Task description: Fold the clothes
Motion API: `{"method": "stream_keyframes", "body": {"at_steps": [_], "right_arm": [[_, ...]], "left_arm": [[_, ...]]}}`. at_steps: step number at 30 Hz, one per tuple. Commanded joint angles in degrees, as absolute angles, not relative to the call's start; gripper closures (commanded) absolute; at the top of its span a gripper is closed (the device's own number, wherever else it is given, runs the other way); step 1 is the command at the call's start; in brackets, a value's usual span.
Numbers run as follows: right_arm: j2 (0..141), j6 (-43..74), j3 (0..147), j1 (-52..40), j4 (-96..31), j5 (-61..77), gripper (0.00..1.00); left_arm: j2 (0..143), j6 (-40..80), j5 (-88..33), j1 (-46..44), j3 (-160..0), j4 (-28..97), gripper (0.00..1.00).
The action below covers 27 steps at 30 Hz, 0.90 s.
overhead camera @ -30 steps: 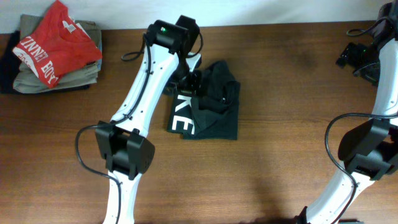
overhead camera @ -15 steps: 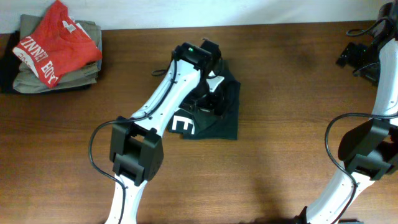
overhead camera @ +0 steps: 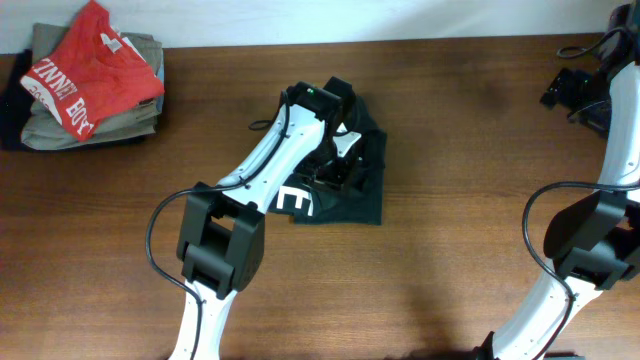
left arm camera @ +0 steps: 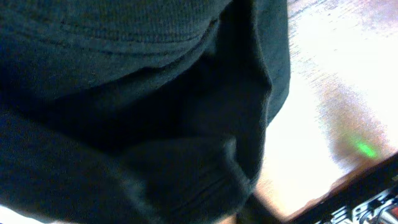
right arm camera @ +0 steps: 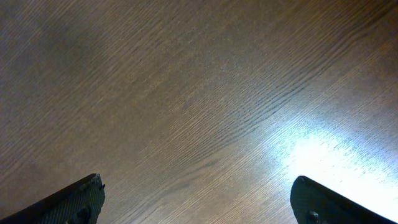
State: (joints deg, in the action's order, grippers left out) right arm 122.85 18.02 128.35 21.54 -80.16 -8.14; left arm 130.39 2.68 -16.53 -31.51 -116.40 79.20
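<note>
I have my left gripper (overhead camera: pixel 338 170) down in the black T-shirt (overhead camera: pixel 365 195), its grip unreadable under fabric, and my right gripper (right arm camera: pixel 196 190) spread wide above bare table (right arm camera: pixel 186 93).

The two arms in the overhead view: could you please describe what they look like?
Both the left arm and the right arm have slim white links, boxy black joint housings and looping black cables. A green light glows near the left wrist. The right gripper's fingers are dark.

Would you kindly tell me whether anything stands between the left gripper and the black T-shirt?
Nothing visible does: the left gripper is directly over the black T-shirt, and dark fabric fills most of its wrist view.
</note>
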Motion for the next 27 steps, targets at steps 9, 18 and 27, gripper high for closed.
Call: {"method": "stream_keyframes", "body": {"at_steps": [9,18,27], "right_arm": [[122.23,18.31,128.46,21.41,-80.16,-9.28,0.01],[122.23,18.31,128.46,21.41,-80.14,-9.28,0.01],[122.23,18.31,128.46,21.41,-80.16,-9.28,0.01]], "left_arm": [[130.26,4.08,-23.2,-44.49,-116.49,75.44,1.0],[130.26,4.64,-19.7,-51.24,-116.51,76.93,0.01],[129.73,4.69,-12.21,-43.13,-131.92,83.11,0.1]]}}
